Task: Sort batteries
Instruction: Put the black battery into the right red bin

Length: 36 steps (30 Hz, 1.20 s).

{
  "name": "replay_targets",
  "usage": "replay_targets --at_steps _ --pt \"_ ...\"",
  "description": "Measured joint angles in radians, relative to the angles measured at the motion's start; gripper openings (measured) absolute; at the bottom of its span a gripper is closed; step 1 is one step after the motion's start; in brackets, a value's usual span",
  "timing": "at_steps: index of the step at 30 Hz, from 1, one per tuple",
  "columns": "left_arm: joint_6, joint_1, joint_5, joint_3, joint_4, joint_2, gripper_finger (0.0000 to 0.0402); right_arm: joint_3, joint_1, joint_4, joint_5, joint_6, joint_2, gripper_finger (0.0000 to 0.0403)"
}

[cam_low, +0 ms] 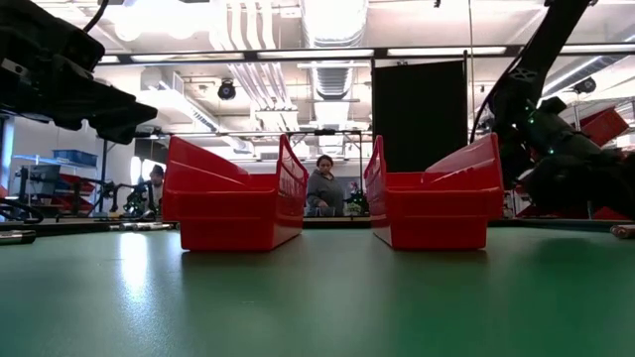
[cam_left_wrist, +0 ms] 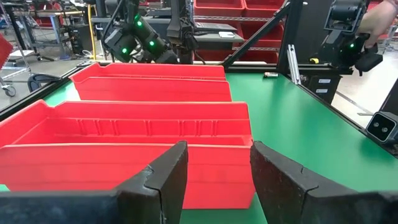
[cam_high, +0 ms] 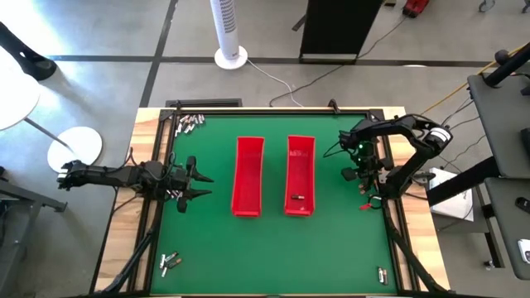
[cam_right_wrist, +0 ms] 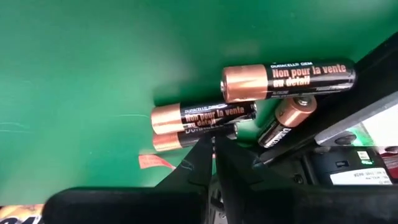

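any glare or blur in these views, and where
Low view: ceiling lights blow out white and throw a pale sheen on the green mat. Right wrist view: batteries sharp, their shadow dark on the mat. Left wrist view: near fingers soft.

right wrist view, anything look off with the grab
The right tool is shut with no battery between its fingers; the copper-and-black batteries lie just beyond the tips on the green mat, so the grasp looks like a miss.
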Motion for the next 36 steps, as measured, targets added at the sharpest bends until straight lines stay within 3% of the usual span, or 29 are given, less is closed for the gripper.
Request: replay_targets --at_steps 15,29,36 --pt "0.000 0.000 0.000 0.000 0.000 0.000 0.0155 0.006 0.000 0.023 0.018 -0.014 0.000 0.0013" --pt "0.000 0.000 0.000 0.000 0.000 0.000 0.0155 0.056 -0.040 0.008 0.160 -0.007 0.000 0.0013" --pt "0.000 0.000 0.000 0.000 0.000 0.000 0.0155 0.055 -0.064 0.007 0.171 -0.016 -0.002 0.0013"
